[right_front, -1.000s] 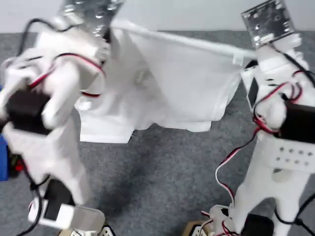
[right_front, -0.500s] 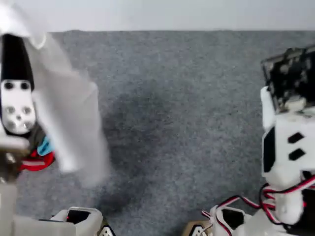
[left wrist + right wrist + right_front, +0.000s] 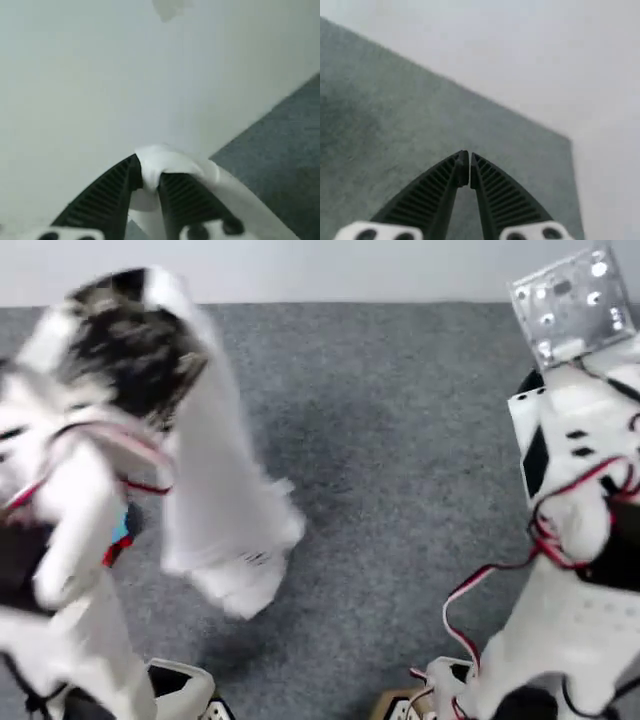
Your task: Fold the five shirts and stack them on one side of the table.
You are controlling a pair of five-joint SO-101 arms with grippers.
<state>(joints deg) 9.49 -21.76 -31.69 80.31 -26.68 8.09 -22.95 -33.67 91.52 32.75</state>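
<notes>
Big change in the last second: the shirt point(image 3: 225, 510) was stretched between both arms over the tabletop point(image 3: 400, 440), and now it's on the left side only. The left tool point(image 3: 150, 172) is clenched on a pinch of white fabric. The rest of the shirt dangles in a bunched column off the left arm point(image 3: 90, 490), with its low end over the near-left tabletop (touching or not, can't tell). The right tool point(image 3: 465, 160) has let go and its tips are pressed together on nothing, with the arm pulled back to the right edge. My read: a single-arm swing back toward the middle of the table to lay the shirt down. The shirt is bunched, not flat, so it'll likely need squaring up once it's down.
</notes>
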